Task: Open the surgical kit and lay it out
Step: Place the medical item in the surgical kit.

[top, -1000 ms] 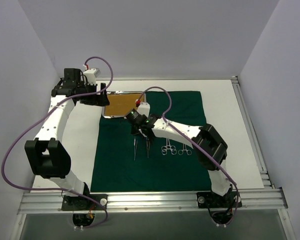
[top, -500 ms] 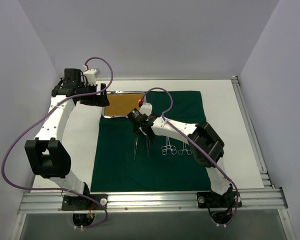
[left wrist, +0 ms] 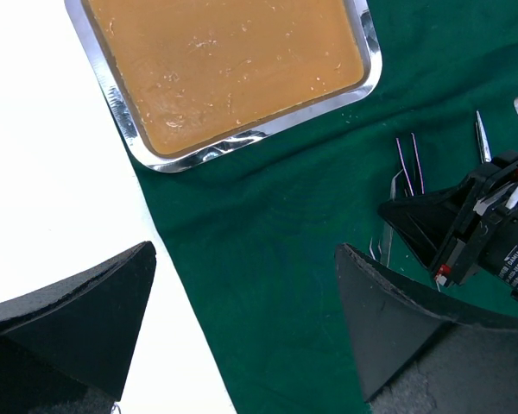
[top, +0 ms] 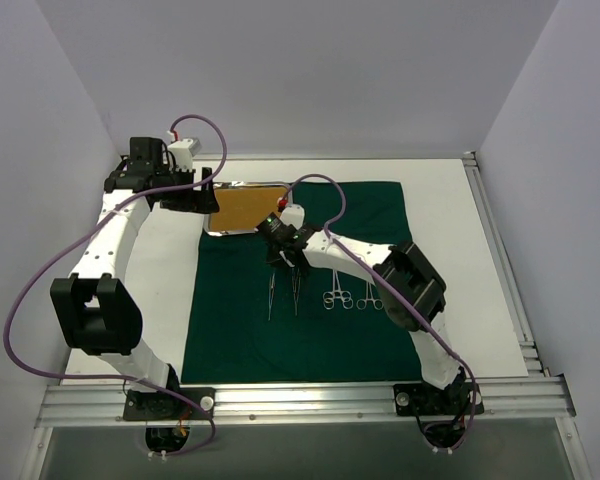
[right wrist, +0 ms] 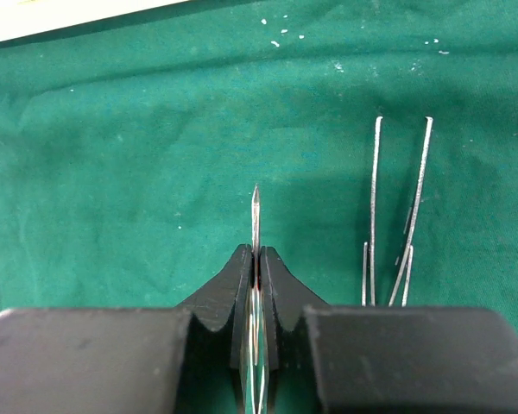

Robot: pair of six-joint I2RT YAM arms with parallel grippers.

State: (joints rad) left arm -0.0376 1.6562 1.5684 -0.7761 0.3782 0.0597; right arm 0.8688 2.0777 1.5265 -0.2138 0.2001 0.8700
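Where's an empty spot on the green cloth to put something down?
The green cloth is bare along its near edge, in front of the tools, and at its far right corner beside the tray. The middle is crowded: the right hand and its held tweezers sit there beside the other tweezers and two clamps.

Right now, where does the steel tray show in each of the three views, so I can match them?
Top external: the steel tray lies at the far left corner of the green cloth.
Left wrist: the steel tray fills the top of the picture, straddling the green cloth's edge.
Right wrist: the steel tray's near rim shows at the top left.
Shared landmark: the green cloth, seen in all three views.
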